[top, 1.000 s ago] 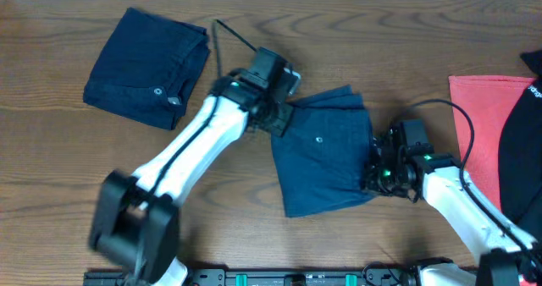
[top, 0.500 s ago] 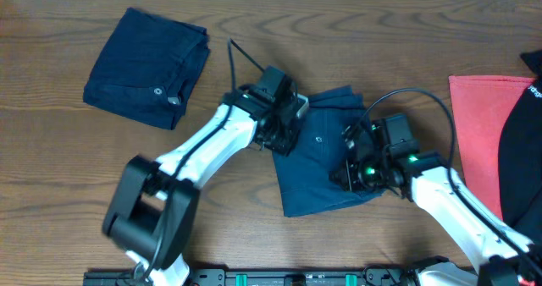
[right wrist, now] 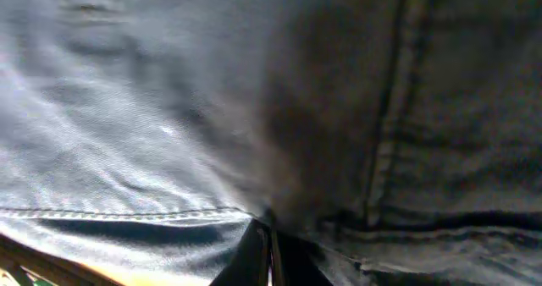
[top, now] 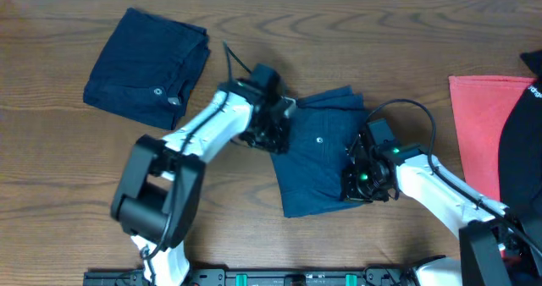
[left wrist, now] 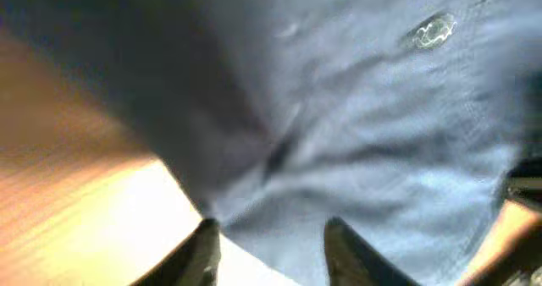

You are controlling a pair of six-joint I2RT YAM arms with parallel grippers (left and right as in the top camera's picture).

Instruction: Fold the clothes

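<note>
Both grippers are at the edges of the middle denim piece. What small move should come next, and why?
Probably the right gripper should lift its edge slightly and carry it left toward the button. It looks closed on the right edge of the denim piece, which lies unevenly spread, while the left gripper, open, rests at the opposite edge.

Left gripper (left wrist: 271, 235) spread apart; right gripper (right wrist: 266, 252) pinched closed
</note>
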